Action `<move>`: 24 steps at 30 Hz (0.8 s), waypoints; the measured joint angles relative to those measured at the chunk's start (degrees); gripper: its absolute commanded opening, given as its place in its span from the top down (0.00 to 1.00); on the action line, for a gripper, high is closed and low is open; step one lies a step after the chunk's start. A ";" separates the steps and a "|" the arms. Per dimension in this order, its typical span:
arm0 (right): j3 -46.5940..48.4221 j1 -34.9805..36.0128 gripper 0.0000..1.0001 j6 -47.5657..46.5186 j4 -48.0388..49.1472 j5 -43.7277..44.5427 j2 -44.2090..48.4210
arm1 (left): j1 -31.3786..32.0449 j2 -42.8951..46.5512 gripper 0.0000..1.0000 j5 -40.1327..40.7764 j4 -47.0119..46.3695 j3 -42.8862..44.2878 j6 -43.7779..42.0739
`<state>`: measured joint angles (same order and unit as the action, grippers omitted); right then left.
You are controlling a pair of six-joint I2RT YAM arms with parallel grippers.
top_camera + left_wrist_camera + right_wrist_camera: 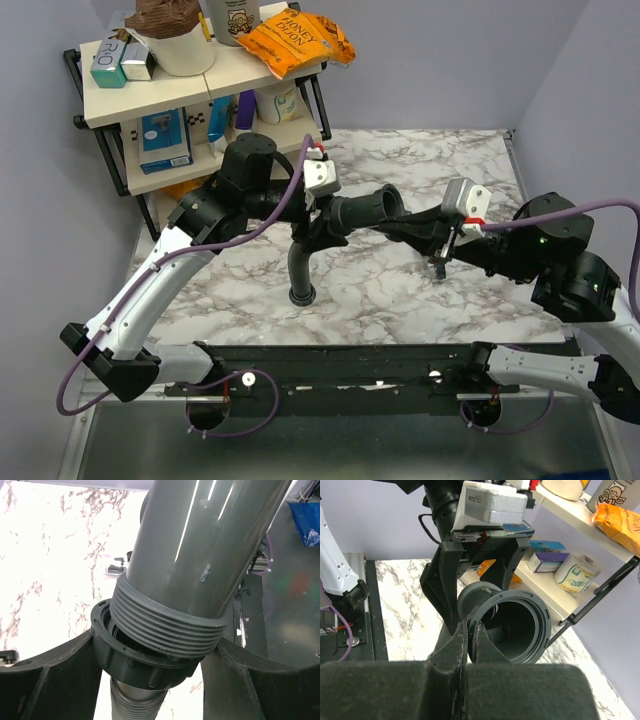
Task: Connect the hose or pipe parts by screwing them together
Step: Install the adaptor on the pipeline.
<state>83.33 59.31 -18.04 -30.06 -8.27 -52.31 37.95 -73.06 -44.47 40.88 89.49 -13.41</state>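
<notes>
The dark grey pipe fitting (360, 212) is held above the marble table. In the left wrist view its threaded end (165, 625) sits slightly askew in the black ring collar (135, 667) of the ribbed hose (131, 702). The hose (298, 265) hangs down above the table. My left gripper (325, 228) is closed around that joint, with a finger (50, 680) on each side. My right gripper (468, 630) is shut on the rim of the fitting's wide round mouth (540, 625), one finger inside and one outside.
A shelf rack (110, 95) stands at the back left with boxes, a paper roll and an orange snack bag (298, 40). A black rail (340, 365) runs along the near edge of the table. Purple cables loop off both arms.
</notes>
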 measured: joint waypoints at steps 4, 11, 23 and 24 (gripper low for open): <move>-0.31 0.04 0.99 0.00 0.04 0.57 0.46 | 0.28 0.28 1.00 0.13 -0.76 0.04 0.76; -2.69 0.28 0.99 0.04 0.72 1.62 1.49 | 2.36 -0.17 1.00 1.81 1.75 2.16 -0.04; -3.78 0.37 0.99 0.02 1.29 3.39 1.79 | 4.63 -0.31 1.00 4.48 5.42 3.54 -1.40; -3.78 0.37 0.99 0.04 1.33 3.39 1.86 | 4.83 -0.31 1.00 4.90 5.42 3.54 -1.14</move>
<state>79.55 59.68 -18.00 -28.73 -4.89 -50.46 42.78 -73.36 -39.57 46.30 93.03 -14.55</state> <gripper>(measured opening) 0.023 0.750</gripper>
